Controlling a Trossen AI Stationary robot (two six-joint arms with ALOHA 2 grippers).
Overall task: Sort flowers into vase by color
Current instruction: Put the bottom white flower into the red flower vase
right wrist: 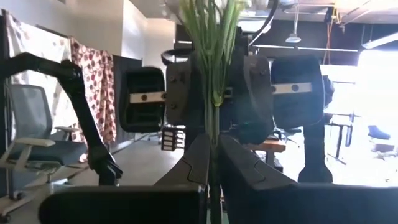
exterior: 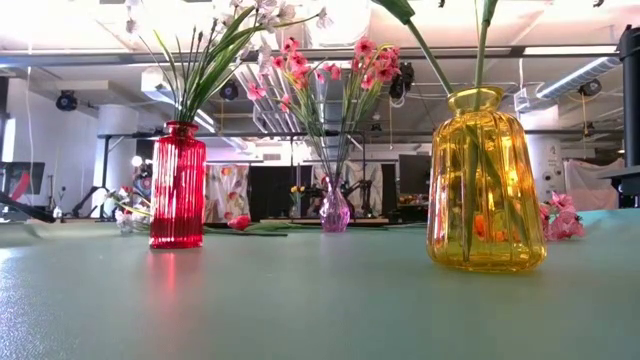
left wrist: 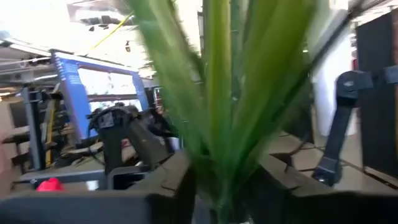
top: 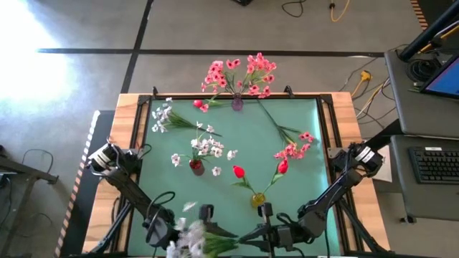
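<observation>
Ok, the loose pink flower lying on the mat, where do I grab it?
Grip its bare green stem midway, from straight above, fingers across it. The pink flower lies flat, blossoms bulky at one end, stem slanting toward the purple vase.

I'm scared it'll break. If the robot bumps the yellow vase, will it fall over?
Probably not easily. The yellow vase looks like thick glass with a wide body and base, so it likely sits steady. It is taller than wide and holds long stems, so a hard knock near its neck might tip it, and glass could crack.

Grey concrete floor (top: pixel 86 79), side desk with keyboard (top: pixel 436 163), bright ceiling lights (exterior: pixel 590 70).
</observation>
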